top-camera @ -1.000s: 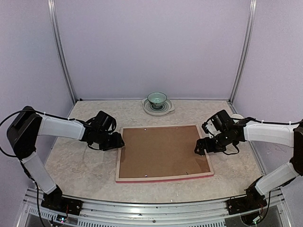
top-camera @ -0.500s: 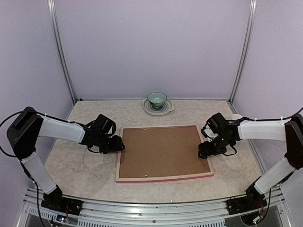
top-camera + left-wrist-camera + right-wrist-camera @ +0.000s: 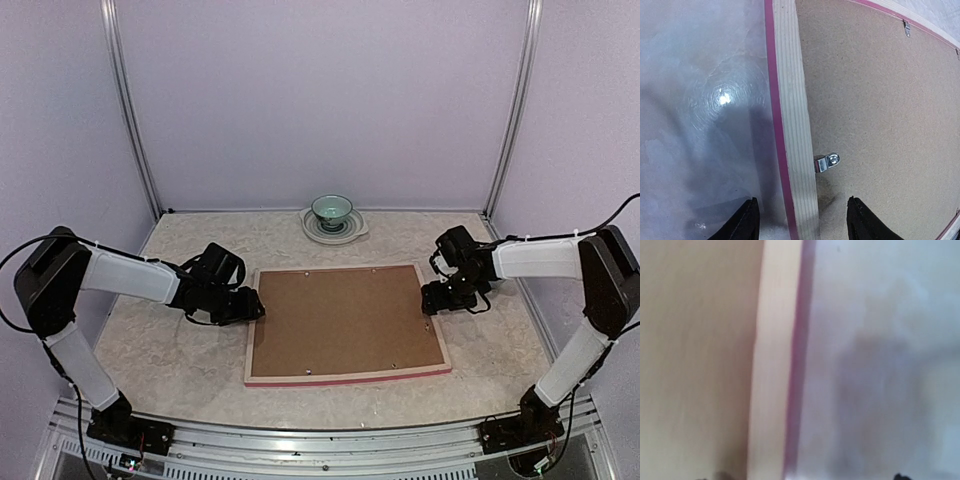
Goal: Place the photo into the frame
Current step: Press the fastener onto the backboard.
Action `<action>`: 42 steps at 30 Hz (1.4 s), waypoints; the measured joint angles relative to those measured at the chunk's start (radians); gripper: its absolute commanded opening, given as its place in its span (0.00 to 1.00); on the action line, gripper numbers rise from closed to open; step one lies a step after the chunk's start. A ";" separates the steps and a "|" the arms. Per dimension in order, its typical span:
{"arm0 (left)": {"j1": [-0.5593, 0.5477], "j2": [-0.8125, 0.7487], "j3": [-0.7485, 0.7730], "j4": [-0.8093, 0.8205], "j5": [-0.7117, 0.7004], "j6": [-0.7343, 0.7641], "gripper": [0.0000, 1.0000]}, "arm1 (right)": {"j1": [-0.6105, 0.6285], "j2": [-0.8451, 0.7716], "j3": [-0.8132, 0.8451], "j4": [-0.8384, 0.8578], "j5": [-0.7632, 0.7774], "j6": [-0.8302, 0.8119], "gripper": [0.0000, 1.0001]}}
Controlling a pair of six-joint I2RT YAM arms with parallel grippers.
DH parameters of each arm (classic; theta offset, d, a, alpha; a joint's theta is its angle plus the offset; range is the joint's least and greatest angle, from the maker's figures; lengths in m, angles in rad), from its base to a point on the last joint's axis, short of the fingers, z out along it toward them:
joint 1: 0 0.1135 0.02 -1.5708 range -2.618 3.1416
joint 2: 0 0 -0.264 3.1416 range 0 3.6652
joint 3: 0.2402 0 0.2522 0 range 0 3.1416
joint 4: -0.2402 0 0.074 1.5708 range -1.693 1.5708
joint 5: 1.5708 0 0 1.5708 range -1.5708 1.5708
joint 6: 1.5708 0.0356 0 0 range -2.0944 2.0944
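The frame (image 3: 345, 377) lies face down in the middle of the table, pale wood back edges up, pink showing at its rim. A brown backing board (image 3: 345, 320) fills it. The photo is hidden. My left gripper (image 3: 252, 305) is open and empty, low at the frame's left rim. In the left wrist view its fingers straddle the rim (image 3: 790, 100), near a metal clip (image 3: 827, 162) on the board (image 3: 880, 125). My right gripper (image 3: 432, 300) is at the right rim. Its wrist view is blurred and shows the rim (image 3: 772, 365) between wide-apart fingertips.
A green bowl (image 3: 332, 210) stands on a plate (image 3: 345, 233) at the back middle. Purple walls and metal posts enclose the table on three sides. A small white object (image 3: 500, 245) lies behind the right arm.
My right gripper has moved toward the back along the frame's right rim. My left gripper has shifted slightly closer to the left rim. The frame has not moved.
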 measured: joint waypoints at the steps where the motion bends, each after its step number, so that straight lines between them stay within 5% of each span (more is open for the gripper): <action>1: 0.000 0.000 0.000 0.000 0.000 0.000 0.59 | -0.001 0.023 0.014 0.008 0.006 0.000 0.80; 22: -0.005 0.000 -0.001 0.001 0.001 0.000 0.60 | -0.002 0.031 0.019 0.037 -0.087 -0.023 0.74; 42: -0.015 0.000 -0.008 0.017 0.002 -0.004 0.60 | -0.002 -0.034 -0.084 -0.018 -0.204 -0.045 0.53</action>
